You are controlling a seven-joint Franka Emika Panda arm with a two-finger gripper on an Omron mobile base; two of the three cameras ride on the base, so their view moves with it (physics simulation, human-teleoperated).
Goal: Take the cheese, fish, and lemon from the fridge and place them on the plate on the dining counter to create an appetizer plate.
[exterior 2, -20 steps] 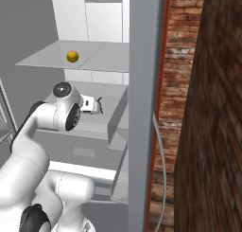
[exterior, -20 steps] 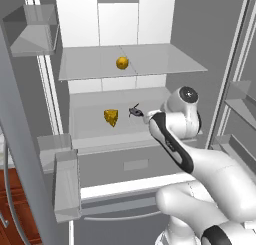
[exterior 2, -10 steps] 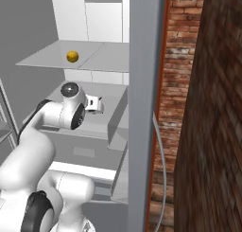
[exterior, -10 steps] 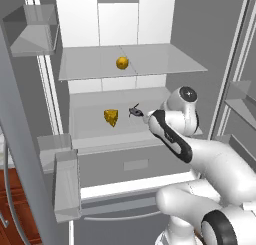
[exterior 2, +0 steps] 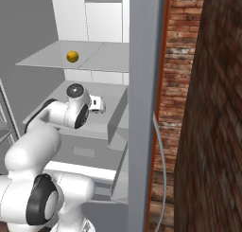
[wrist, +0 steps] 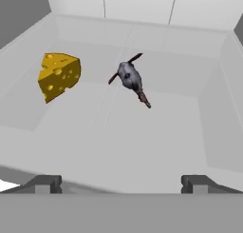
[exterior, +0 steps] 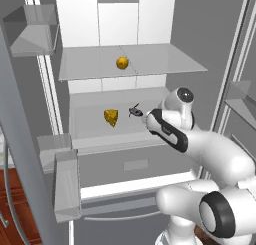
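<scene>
Arm creeps deeper into fridge (exterior: pixel 125 44) | gripper (wrist: pixel 121 183) jaws wide, empty | centre over fish (wrist: pixel 131 78), clear of cheese (wrist: pixel 58 75), then descend

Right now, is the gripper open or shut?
Open: in the hand view the gripper fingertips stand far apart, nothing between them, short of the fish.
</scene>
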